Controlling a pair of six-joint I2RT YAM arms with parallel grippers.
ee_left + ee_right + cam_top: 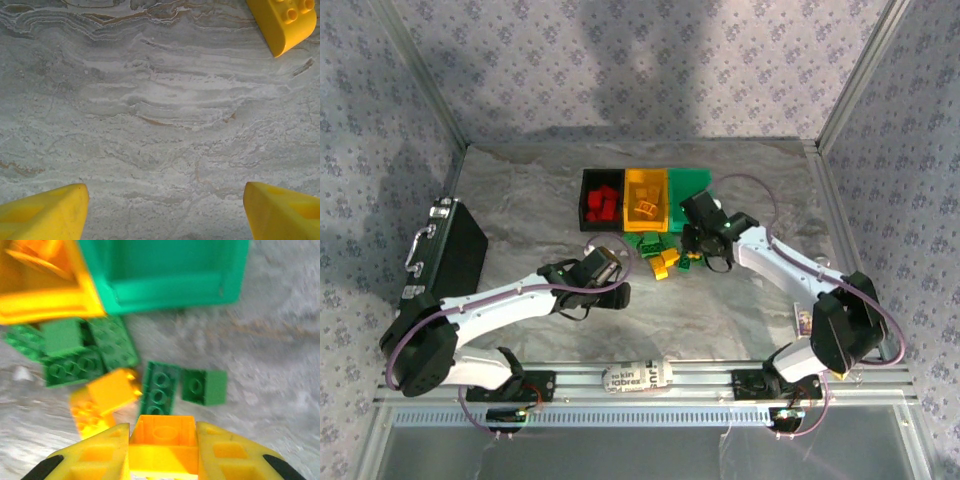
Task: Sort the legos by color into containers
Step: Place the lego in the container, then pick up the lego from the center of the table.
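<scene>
My right gripper (162, 432) is shut on a yellow-orange lego (162, 442), its hollow underside facing the camera. Just beyond it on the table lie green legos (160, 387) and two more yellow-orange ones (107, 392). The containers stand in a row: black bin (586, 192) holding red legos, orange-yellow bin (645, 183), green bin (692, 185). In the top view, my right gripper (698, 245) hangs over the loose pile (660, 252) in front of the bins. My left gripper (164, 212) is open over bare table, with one yellow lego (285, 20) ahead to its right.
A large black case with a metal handle (445, 250) lies at the table's left edge. Metal frame posts rise at the back corners. A small card (803, 320) lies near the right arm's base.
</scene>
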